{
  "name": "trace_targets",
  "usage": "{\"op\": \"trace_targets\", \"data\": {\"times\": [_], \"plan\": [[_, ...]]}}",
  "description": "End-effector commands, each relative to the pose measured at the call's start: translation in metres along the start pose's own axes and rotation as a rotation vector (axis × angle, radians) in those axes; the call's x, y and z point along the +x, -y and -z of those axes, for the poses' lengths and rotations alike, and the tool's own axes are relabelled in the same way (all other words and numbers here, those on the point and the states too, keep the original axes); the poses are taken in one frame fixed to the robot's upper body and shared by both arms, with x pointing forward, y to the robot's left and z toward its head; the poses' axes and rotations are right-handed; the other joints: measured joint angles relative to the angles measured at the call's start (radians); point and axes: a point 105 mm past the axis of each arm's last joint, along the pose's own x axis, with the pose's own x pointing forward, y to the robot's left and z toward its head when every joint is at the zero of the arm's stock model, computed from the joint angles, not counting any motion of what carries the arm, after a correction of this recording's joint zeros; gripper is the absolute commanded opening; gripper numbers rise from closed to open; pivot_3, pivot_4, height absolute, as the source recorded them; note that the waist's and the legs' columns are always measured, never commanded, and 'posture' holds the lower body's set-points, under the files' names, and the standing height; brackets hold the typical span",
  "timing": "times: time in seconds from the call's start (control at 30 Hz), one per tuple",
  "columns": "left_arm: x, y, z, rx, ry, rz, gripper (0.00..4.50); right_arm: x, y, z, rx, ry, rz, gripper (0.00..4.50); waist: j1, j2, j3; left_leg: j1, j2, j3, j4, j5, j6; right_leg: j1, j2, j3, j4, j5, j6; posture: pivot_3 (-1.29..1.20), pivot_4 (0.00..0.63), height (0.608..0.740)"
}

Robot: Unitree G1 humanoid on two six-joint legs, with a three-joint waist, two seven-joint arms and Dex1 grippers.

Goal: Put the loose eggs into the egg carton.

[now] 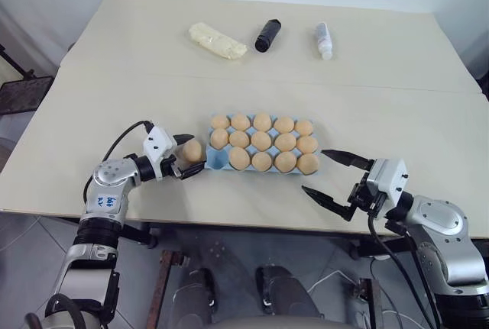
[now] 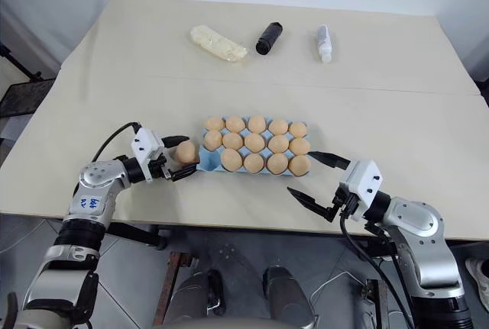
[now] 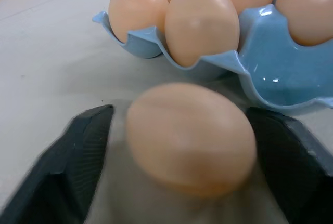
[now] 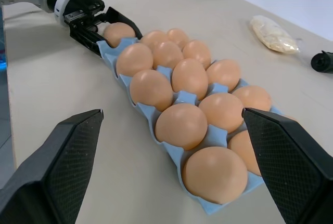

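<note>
Tan egg point(image 1: 192, 150) sits between left pincer's closing fingers, just beside blue egg carton's point(image 1: 216, 162) empty corner cup, w/ the other cups filled. Right pincer point(image 1: 330, 173) spread wide, nothing held, near carton's opposite end, over counter point(image 1: 153, 85).

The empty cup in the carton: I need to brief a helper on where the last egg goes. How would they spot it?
Find the light-blue egg carton in the middle of the table. Go to its row nearest the robot and that row's end by the left gripper. That corner cup shows bare blue; every other cup holds an egg.
</note>
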Motion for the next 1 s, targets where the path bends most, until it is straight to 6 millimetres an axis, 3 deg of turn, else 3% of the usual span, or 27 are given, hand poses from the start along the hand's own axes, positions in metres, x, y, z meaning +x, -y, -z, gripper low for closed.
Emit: {"op": "trace_targets", "data": {"times": [0.03, 0.1, 0.23, 0.4, 0.73, 0.93, 1.0], "plan": [[-0.004, -0.006, -0.008, 0.014, 0.042, -0.029, 2.96, 0.0, 0.001, -0.01, -0.037, 0.014, 0.003, 4.5, 0.0, 0.0, 0.0, 0.0, 0.0, 0.0, 0.0, 0.0, 0.0, 0.0, 0.0, 0.0, 0.0, 0.0, 0.0, 0.0, 0.15, 0.74], [-0.009, -0.008, -0.014, 0.026, 0.059, -0.034, 2.47, 0.001, 0.001, -0.009, -0.034, 0.011, 0.005, 4.5, -0.001, 0.0, 0.0, 0.0, 0.0, 0.0, 0.001, 0.0, 0.0, 0.0, 0.0, 0.0, 0.0, 0.0, 0.0, 0.0, 0.15, 0.74], [-0.012, -0.001, -0.036, 0.045, 0.141, 0.025, 2.47, 0.002, 0.001, -0.007, -0.029, 0.007, 0.006, 4.5, -0.001, 0.0, 0.0, 0.0, 0.0, 0.0, 0.0, 0.0, 0.0, 0.0, 0.0, 0.0, 0.0, 0.0, 0.0, 0.0, 0.15, 0.74], [0.001, 0.017, -0.061, 0.065, 0.208, 0.116, 2.47, 0.003, 0.0, -0.007, -0.024, 0.005, 0.002, 4.5, 0.003, 0.0, 0.0, 0.0, 0.0, 0.0, 0.001, 0.0, 0.0, 0.0, 0.0, -0.001, 0.001, 0.0, 0.0, 0.0, 0.15, 0.74], [0.011, 0.039, -0.06, 0.053, 0.194, 0.22, 2.47, 0.003, -0.002, -0.007, -0.022, 0.004, 0.01, 4.5, -0.004, 0.0, 0.0, 0.0, 0.0, 0.0, 0.003, 0.0, 0.001, 0.001, 0.001, 0.0, 0.002, 0.001, 0.001, 0.0, 0.15, 0.74], [0.014, 0.045, -0.061, 0.043, 0.21, 0.253, 4.35, 0.006, -0.002, -0.007, -0.02, 0.012, 0.012, 4.5, -0.001, 0.0, 0.0, 0.0, 0.0, 0.0, 0.003, 0.0, 0.001, 0.001, 0.0, 0.0, 0.001, 0.001, 0.001, 0.0, 0.15, 0.74], [0.013, 0.044, -0.06, 0.053, 0.206, 0.243, 4.46, 0.008, -0.002, -0.008, -0.02, 0.017, 0.008, 4.5, -0.001, 0.0, 0.0, 0.0, 0.0, 0.0, 0.004, 0.0, 0.001, 0.001, 0.0, 0.0, 0.001, 0.001, 0.001, 0.0, 0.15, 0.74]]}}
